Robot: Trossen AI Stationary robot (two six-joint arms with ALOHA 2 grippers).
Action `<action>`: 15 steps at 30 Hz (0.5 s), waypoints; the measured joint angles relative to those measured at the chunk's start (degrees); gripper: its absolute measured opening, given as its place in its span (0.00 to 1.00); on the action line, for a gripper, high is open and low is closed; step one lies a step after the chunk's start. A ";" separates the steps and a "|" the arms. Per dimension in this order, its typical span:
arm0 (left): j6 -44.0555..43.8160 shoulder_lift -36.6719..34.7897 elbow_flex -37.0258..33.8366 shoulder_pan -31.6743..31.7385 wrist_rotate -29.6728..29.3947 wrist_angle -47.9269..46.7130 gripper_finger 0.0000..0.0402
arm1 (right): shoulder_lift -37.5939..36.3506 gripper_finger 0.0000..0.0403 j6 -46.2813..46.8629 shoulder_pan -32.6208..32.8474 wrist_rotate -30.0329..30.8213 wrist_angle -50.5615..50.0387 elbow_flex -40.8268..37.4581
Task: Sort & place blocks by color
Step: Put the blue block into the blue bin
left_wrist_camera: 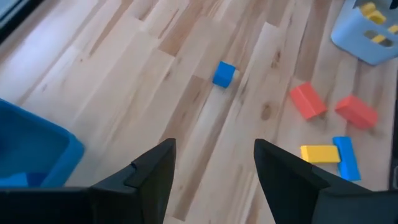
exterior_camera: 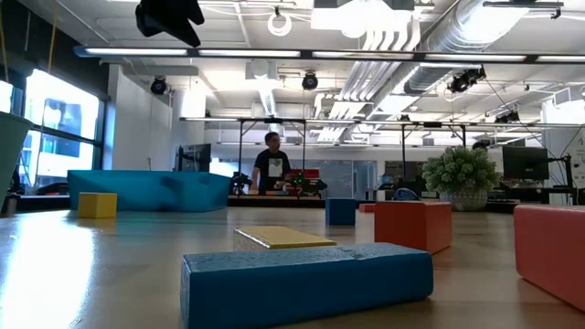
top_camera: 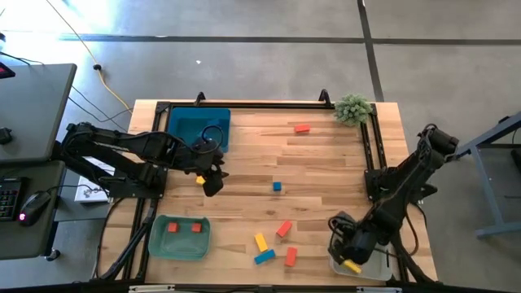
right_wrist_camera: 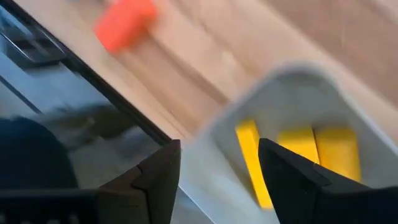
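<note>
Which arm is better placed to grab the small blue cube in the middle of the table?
Left, probably. The left gripper hangs open near the blue cube, which lies ahead in its wrist view. The right gripper is open over the clear bin at the table's corner, farther off.

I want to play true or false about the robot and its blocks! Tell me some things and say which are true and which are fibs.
1. The green bin holds two red blocks. True.
2. The left hand is squeezing a blue block. False: its fingers are open with nothing between them.
3. Yellow blocks lie in the clear bin under the right hand. True.
4. The small blue cube sits inside the blue bin. False: it sits alone on the bare table.
5. A plant stands at a table corner. True.
</note>
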 joint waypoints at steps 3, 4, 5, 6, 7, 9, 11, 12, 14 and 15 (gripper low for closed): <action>2.33 0.00 0.00 1.14 -0.02 0.02 0.52 | -1.54 0.50 -1.68 -2.78 3.83 0.00 0.00; 3.08 0.00 0.00 1.55 -0.02 0.02 0.52 | -1.99 0.50 -2.56 -3.86 5.04 0.00 0.00; 3.71 0.00 0.00 1.91 -0.02 0.01 0.52 | -2.41 0.50 -3.14 -4.99 6.30 0.04 0.00; 4.35 0.00 0.00 2.29 -0.02 0.01 0.52 | -2.78 0.50 -4.03 -6.22 7.45 0.07 0.00; 4.94 0.00 0.00 2.68 -0.02 0.01 0.52 | -3.07 0.50 -5.06 -7.42 8.48 0.12 0.00; 6.00 0.00 0.00 3.37 -0.02 0.01 0.52 | -3.44 0.50 -7.56 -10.01 10.18 0.48 0.00; 6.87 0.00 0.00 4.06 -0.02 0.00 0.52 | -3.66 0.50 -11.18 -12.78 11.42 1.24 0.00; 7.35 0.00 0.00 4.38 -0.02 0.02 0.52 | -3.66 0.50 -13.26 -14.27 12.00 1.86 0.00; 7.92 0.00 0.00 5.08 -0.02 0.00 0.52 | -3.66 0.50 -17.91 -17.30 12.04 2.71 0.00; 7.94 0.00 0.00 5.42 -0.02 0.02 0.52 | -3.66 0.50 -20.91 -18.90 11.96 3.18 0.00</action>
